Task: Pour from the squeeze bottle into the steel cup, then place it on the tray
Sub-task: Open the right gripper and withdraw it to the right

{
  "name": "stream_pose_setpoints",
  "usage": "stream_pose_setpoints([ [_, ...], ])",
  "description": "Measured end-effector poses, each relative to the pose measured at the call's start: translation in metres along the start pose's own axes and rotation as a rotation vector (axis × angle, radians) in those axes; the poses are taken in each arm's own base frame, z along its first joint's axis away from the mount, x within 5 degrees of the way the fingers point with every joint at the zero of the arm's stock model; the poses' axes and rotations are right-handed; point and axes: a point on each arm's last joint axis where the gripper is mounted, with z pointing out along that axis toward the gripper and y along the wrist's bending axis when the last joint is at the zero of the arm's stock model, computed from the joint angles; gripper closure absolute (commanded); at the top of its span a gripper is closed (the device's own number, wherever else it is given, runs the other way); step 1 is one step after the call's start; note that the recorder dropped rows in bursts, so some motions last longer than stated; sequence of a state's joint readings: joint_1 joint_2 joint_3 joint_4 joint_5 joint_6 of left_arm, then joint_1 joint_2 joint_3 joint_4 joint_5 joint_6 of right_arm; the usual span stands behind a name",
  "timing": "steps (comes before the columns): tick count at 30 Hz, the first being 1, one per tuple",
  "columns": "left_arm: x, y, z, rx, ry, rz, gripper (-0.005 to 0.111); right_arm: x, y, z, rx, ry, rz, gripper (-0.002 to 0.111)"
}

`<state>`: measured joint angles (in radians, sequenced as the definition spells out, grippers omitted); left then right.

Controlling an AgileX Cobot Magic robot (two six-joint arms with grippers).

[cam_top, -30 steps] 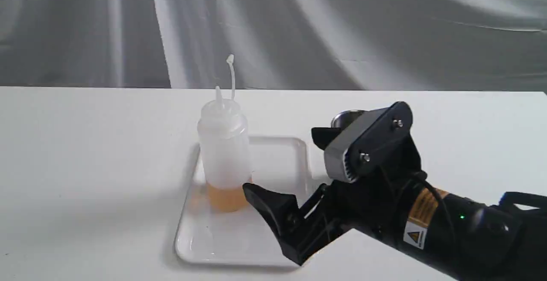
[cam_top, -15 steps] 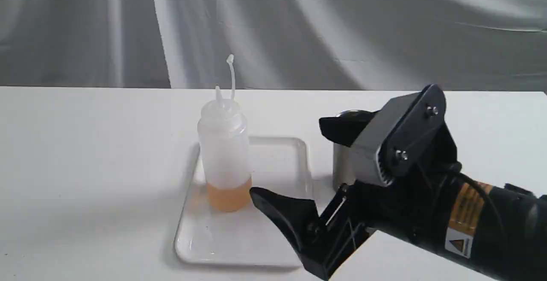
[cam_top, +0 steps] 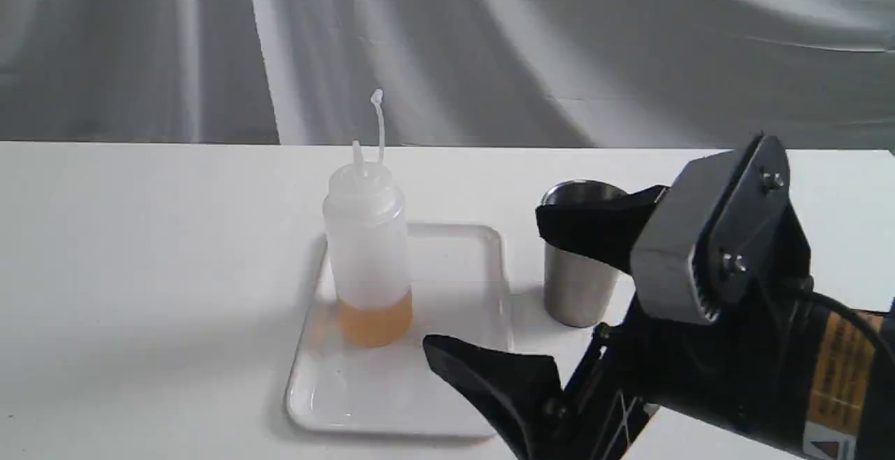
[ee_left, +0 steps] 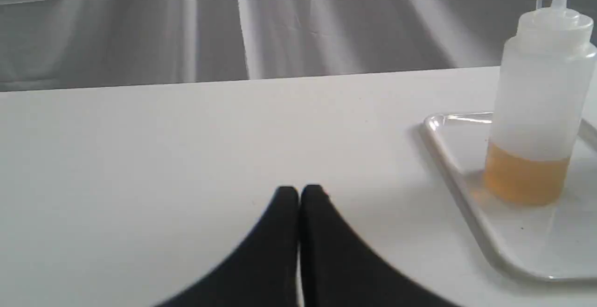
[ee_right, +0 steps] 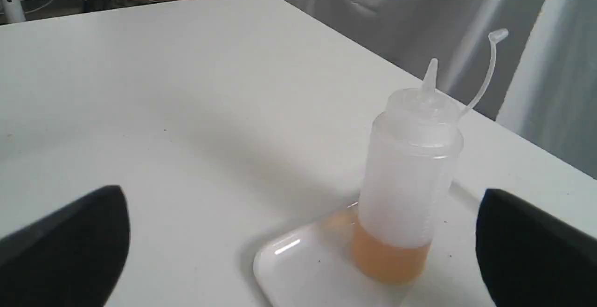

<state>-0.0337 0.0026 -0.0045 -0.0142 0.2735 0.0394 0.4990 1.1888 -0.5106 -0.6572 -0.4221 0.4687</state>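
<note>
The squeeze bottle (cam_top: pixel 367 250) stands upright on the white tray (cam_top: pixel 454 264), amber liquid in its bottom part and its cap strap sticking up. The steel cup (cam_top: pixel 577 292) stands on the table just right of the tray. My right gripper (cam_top: pixel 486 285) is open and holds nothing. It hangs to the right of the bottle, one finger in front of the cup's rim and the other over the tray's near right corner. In the right wrist view the bottle (ee_right: pixel 410 181) sits beyond the open gripper (ee_right: pixel 301 199). My left gripper (ee_left: pixel 298 192) is shut and empty, low over bare table, with the bottle (ee_left: pixel 536 111) and tray (ee_left: pixel 447 157) off to one side.
A white table (cam_top: pixel 140 271) carries everything, with a grey draped curtain (cam_top: pixel 489 40) behind its far edge. My right arm fills the exterior view's lower right corner. The left arm does not show in the exterior view.
My open right gripper has drawn back to the right, away from the bottle, uncovering the steel cup. The bottle, tray and cup have not moved.
</note>
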Motion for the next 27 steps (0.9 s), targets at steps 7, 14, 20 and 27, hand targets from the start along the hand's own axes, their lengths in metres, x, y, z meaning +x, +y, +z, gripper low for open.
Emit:
stream_pose_setpoints([
  [7,0.0,0.0,0.0,0.0,0.0,0.0,0.107,0.013,0.007,-0.018,-0.008,0.005,0.003,0.026],
  [14,0.0,0.0,0.0,0.0,0.0,0.0,0.107,0.017,0.014,-0.042,-0.005,-0.042,-0.002,0.073],
  [20,0.0,0.0,0.0,0.0,0.0,0.0,0.107,0.014,0.02,-0.063,0.003,-0.113,0.003,0.108],
  [27,0.0,0.0,0.0,0.0,0.0,0.0,0.107,0.019,0.027,-0.082,-0.013,-0.151,-0.016,0.108],
])
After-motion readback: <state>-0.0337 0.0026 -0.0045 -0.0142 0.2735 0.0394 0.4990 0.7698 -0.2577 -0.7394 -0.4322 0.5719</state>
